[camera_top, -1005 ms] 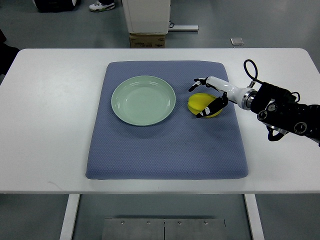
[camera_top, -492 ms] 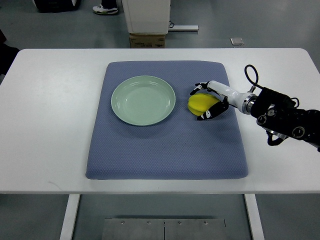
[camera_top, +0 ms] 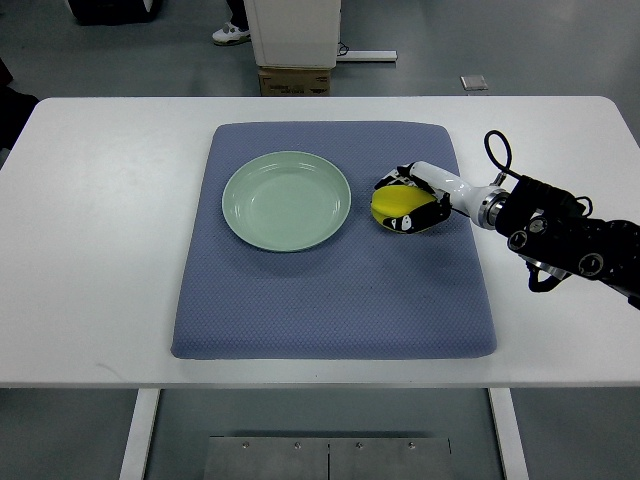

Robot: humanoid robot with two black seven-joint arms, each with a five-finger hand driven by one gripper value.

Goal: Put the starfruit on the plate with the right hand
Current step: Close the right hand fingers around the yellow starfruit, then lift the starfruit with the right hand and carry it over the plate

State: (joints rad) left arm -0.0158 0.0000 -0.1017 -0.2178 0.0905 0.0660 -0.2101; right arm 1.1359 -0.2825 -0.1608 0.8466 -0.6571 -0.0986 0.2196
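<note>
You see a white table (camera_top: 90, 220) on a grey floor, a blue mat (camera_top: 330, 300) on it. The right hand (camera_top: 415, 200) curls around the yellow starfruit (camera_top: 397, 204) on the mat, just beside the empty green plate (camera_top: 286, 200).

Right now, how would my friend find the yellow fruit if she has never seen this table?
Look at the white table and find the blue mat in its middle. Right of the pale green plate on that mat, the right hand wraps its fingers around the starfruit. It is the only bright yellow thing there.
</note>
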